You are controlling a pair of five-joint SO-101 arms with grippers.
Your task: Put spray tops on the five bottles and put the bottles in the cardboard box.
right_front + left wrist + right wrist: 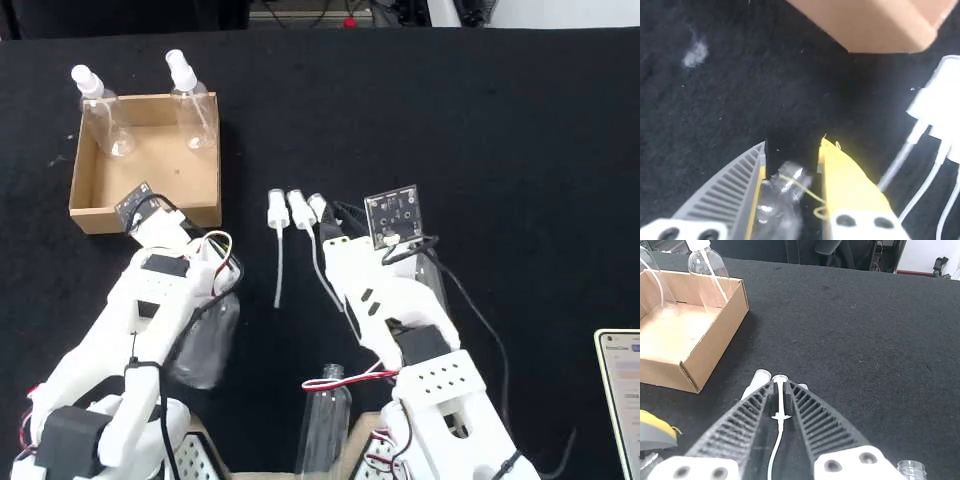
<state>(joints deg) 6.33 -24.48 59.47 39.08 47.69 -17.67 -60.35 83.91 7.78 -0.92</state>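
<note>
Tally: two capped bottles (pixel 105 125) (pixel 195 110) in the cardboard box (pixel 95 200); my left tool (pixel 794 145) clamps one bottle (pixel 205 345), right tool (pixel 780 388) pinches one spray top (pixel 780 379) of three.

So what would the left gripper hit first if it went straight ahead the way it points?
Probably the cardboard box, at its near corner. The left gripper, holding a bottle, may tilt down enough to touch the table first.

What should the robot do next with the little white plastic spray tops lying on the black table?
Probably bring the lifted white plastic spray top toward the clear plastic bottle. The right gripper sits around that top, and the left gripper holds the bottle close by, so the two could meet. Two topped bottles stand in the brown cardboard box.
</note>
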